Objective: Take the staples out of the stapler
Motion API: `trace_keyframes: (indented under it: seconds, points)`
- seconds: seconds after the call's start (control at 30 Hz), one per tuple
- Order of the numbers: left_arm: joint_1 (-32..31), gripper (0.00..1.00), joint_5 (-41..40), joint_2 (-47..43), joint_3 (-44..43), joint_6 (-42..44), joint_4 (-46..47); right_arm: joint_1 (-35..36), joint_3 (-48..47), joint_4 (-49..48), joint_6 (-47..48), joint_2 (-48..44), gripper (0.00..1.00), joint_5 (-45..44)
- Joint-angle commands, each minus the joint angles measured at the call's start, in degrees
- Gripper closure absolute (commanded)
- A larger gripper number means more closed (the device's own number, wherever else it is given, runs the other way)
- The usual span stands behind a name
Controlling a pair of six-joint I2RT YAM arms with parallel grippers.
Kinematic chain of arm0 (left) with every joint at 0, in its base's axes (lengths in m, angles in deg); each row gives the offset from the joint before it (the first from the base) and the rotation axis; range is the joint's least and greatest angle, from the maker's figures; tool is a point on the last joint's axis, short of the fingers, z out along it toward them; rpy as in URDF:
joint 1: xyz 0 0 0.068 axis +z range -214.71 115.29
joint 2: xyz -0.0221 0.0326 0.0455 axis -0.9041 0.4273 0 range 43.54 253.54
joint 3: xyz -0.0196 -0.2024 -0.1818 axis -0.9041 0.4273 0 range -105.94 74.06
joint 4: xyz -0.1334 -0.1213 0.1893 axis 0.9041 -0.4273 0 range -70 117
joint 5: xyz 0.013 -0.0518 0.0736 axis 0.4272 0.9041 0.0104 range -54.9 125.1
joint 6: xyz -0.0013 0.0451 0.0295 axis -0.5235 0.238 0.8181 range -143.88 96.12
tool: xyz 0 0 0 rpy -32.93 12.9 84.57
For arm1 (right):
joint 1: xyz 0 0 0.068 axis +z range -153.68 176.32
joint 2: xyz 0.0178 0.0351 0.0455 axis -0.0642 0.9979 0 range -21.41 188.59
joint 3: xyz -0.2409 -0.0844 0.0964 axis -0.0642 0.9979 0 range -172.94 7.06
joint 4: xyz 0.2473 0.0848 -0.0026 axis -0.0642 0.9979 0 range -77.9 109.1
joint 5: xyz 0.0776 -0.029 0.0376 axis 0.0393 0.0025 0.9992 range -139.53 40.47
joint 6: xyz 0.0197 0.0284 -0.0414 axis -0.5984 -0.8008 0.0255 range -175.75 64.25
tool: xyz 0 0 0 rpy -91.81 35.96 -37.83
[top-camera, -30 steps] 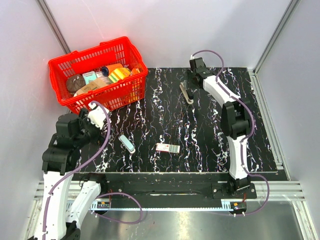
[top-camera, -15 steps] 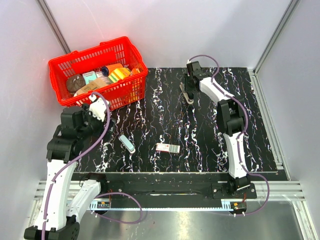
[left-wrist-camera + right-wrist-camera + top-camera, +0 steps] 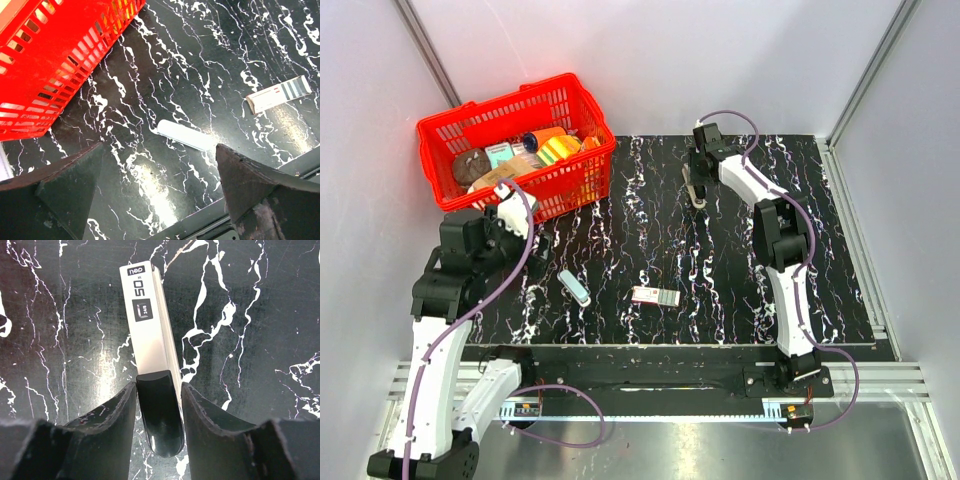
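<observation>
Black-tipped, silvery stapler [image 3: 150, 355] lies between the right gripper's [image 3: 158, 387] jaws, apparently pinched at its dark end; the left gripper [image 3: 159, 150] hangs wide open.

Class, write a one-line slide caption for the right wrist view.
Right tool grips the black end of the stapler lying on the marbled black table.

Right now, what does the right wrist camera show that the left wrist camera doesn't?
Only the right wrist view shows the stapler, with the right gripper closed on its dark end. Only the left wrist view shows the red basket, the pale bar and the red-and-white box, beyond the open left gripper. Both show the black marbled table.
</observation>
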Motion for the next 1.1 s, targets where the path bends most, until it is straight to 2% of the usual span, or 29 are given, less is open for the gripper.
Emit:
trace_keyframes:
  seconds: [0.0,0.17,0.33,0.47,0.57,0.63,0.73,0.8,0.9,1.07]
  points:
    - [0.1,0.01,3.4,0.7,-3.4,-2.1,1.4,0.4,-3.4,2.7,-0.6,2.6,0.51,-0.9]
    - [0.3,0.01,2.6,-0.4,-3.4,-1.7,1.2,0.4,-2.8,3.1,-0.6,2.7,0.51,-1.7]
    - [0.1,0.02,1.6,-1.2,-2.3,-0.9,0.7,0.4,-0.1,0.7,-2.4,-0.2,0.67,-0.5]
    - [0.2,0.05,2.5,-1.1,-0.3,-0.3,1.6,0.6,4.3,-2.7,-5.6,-4.8,0.71,3.1]
    - [0.1,0.05,4.0,-0.3,1.2,-0.6,3.3,2.1,8.9,-5.0,-7.0,-8.8,0.76,3.8]
    - [0.0,0.12,5.9,-0.2,3.2,-1.8,5.9,4.0,14.2,-7.9,-8.5,-12.2,0.81,4.0]
    - [-0.5,0.14,12.2,-1.1,8.9,-5.5,13.2,7.8,23.0,-15.3,-12.5,-19.2,0.85,3.4]
    - [-2.5,0.11,13.8,-0.4,10.9,-8.7,16.2,10.1,30.0,-19.7,-16.5,-23.1,0.91,4.0]
    - [-6.3,0.02,14.6,3.8,11.6,-10.5,17.5,13.3,37.2,-25.9,-23.2,-27.8,0.93,5.0]
    - [-10.1,0.01,12.6,8.7,14.2,-12.1,24.0,16.6,45.3,-34.3,-31.2,-33.7,0.98,5.1]
